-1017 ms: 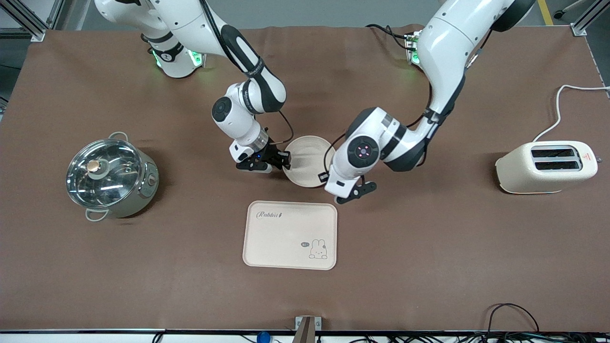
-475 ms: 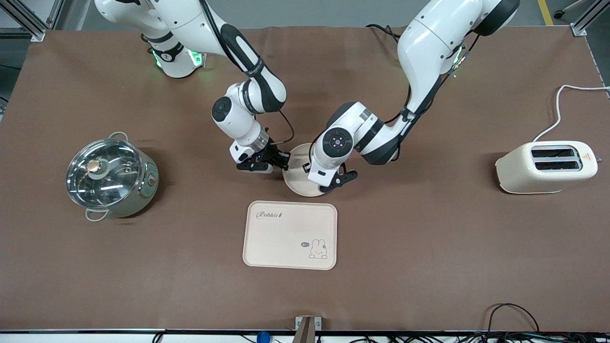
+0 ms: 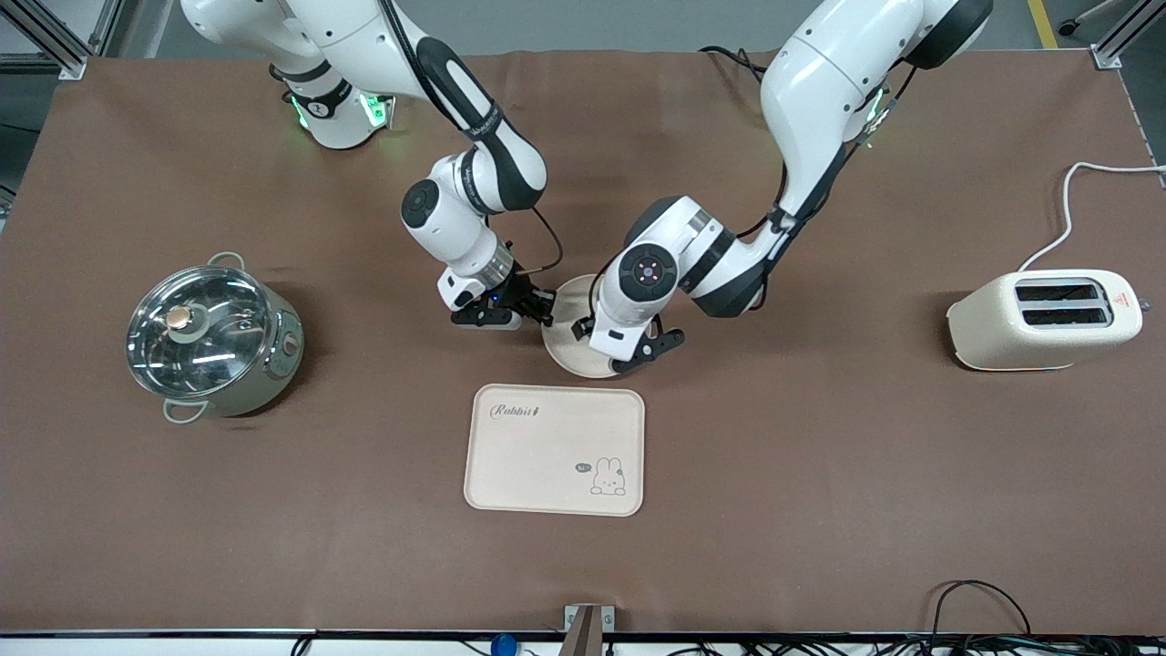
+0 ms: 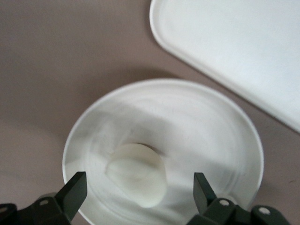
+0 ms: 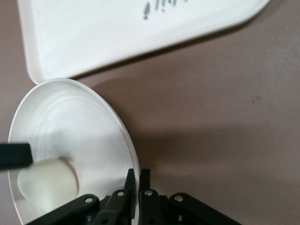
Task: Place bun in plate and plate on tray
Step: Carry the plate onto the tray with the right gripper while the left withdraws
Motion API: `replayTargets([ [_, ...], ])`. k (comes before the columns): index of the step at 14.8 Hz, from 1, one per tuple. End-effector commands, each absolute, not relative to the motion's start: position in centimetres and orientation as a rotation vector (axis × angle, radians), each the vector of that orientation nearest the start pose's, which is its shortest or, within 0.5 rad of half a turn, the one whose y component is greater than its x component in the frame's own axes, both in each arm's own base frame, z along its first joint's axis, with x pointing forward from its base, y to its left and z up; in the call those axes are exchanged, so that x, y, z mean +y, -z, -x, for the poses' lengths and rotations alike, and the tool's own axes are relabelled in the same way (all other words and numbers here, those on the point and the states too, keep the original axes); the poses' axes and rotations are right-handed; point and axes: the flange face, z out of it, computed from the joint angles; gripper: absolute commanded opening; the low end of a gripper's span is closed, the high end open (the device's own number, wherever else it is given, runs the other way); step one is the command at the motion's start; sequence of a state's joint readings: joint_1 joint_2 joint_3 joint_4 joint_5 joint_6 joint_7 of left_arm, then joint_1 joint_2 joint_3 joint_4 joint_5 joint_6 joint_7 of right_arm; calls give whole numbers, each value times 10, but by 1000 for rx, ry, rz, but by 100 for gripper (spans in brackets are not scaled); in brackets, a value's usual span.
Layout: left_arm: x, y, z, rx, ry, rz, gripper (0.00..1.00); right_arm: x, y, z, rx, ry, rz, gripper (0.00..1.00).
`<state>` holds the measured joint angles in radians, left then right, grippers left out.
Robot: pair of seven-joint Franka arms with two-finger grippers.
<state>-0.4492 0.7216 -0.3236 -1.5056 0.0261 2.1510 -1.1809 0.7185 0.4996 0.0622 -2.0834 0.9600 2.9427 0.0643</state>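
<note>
Bun [image 4: 138,174] is lying inside the plate [image 3: 567,344], off centre toward the rim, with bare plate floor showing around it. The plate is held tilted off the tabletop [image 3: 820,474] just beside the tray's [image 3: 554,448] farther edge, a narrow strip of tabletop showing between the two rims. The left pincer [image 4: 140,199] is hovering over the plate with its fingers spread wide, one on either side of the bun and apart from it. The right pincer [image 5: 135,183] is gripping the plate's rim at the edge toward the right arm's end, its fingers narrowed to a thin gap with the rim between them. The tray is lying flat, nearer the front camera than the plate, its surface bare except for the lettering and rabbit drawing. A lidded pot [image 3: 211,339] is standing toward the right arm's end and a toaster [image 3: 1046,319] toward the left arm's end, both well apart from the tray, leaving open tabletop on every side of it.
</note>
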Motion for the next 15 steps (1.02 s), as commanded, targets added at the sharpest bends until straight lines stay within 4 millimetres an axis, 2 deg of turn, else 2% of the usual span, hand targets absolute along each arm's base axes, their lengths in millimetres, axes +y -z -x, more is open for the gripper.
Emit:
replayTargets([
  [1, -428, -320, -564, -761, -116, 3089, 100, 365, -232, -481, 316, 206, 2608, 1],
  [3, -390, -358, -594, -792, 24, 3069, 100, 361, -252, -515, 346, 226, 2554, 1],
  [6, -334, -393, -630, -754, 119, 3072, 100, 338, -244, -575, 363, 232, 2549, 1],
  [8, -293, -412, -650, -693, 143, 3076, 100, 313, -241, -619, 337, 201, 2576, 1],
  [9, -273, -425, -655, -658, 158, 3078, 100, 302, -248, -636, 323, 190, 2580, 1],
  [10, -255, -439, -659, -634, 179, 3079, 100, 293, -253, -651, 313, 182, 2582, 1],
  [12, -222, -481, -660, -621, 246, 3075, 100, 286, -260, -678, 283, 165, 2588, 1],
  [14, -204, -514, -649, -604, 247, 3051, 100, 289, -239, -692, 280, 161, 2634, 1],
  [15, -196, -530, -643, -580, 252, 3043, 100, 291, -220, -693, 288, 150, 2658, 1],
])
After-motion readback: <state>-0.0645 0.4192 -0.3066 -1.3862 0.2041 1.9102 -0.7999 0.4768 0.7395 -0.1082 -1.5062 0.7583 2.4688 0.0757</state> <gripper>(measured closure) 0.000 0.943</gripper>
